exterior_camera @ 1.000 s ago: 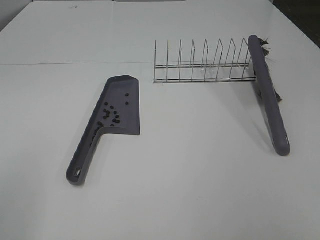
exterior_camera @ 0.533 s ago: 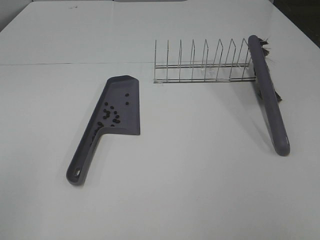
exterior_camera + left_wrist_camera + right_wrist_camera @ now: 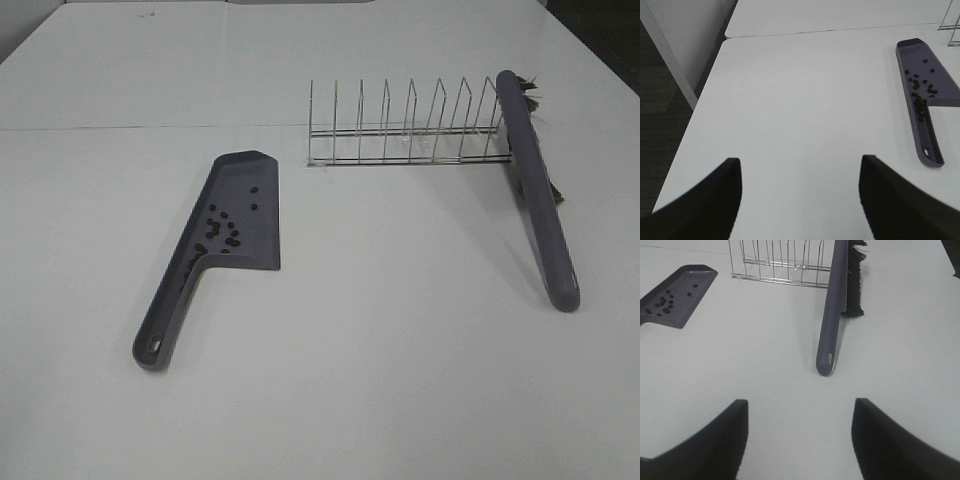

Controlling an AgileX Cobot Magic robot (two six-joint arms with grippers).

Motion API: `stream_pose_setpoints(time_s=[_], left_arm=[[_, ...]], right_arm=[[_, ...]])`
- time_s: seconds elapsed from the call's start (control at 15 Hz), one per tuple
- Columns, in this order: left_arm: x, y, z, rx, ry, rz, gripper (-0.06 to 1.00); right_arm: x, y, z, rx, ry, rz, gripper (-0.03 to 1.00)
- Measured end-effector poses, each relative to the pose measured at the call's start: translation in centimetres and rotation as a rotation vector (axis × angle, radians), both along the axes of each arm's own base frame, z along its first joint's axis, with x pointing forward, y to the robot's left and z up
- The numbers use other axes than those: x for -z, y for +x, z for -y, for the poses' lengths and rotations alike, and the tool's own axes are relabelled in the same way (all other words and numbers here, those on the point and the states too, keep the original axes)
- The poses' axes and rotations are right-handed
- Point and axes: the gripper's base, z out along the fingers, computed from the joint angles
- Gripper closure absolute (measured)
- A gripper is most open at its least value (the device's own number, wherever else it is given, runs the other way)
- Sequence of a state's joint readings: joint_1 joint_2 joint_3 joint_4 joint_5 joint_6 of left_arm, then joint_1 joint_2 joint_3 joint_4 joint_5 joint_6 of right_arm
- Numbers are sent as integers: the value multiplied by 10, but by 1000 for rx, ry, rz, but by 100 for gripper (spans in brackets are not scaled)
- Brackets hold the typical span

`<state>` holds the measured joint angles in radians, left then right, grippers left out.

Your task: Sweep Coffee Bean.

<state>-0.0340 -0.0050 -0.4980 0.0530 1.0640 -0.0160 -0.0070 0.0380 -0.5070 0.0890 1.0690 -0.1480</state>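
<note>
Dark coffee bean (image 3: 222, 228) unmoved, seemingly, in dustpan (image 3: 262, 245)

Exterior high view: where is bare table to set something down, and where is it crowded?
Free: the wide patch between the dustpan and the brush, in front of the wire rack; also the near table edge. Crowded: the brush leans against the rack's end; coffee beans fill the pan.

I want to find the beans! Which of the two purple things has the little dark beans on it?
The flat grey-purple plastic dustpan holds the dark coffee beans. The long grey-purple brush has black bristles, leans on the wire rack, and carries none.
</note>
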Motion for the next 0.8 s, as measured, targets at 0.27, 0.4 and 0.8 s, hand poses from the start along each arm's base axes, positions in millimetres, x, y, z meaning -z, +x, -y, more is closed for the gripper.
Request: stream_pose_setpoints(time_s=[0.27,0.4,0.8], left_arm=[[0,0,0,0,0,0,32],[0,0,0,0,0,0,32],[0,0,0,0,0,0,32]], right_arm=[[0,-7,0,0,0,43,41],[0,-7,0,0,0,43,41],[0,-7,0,0,0,43,41]])
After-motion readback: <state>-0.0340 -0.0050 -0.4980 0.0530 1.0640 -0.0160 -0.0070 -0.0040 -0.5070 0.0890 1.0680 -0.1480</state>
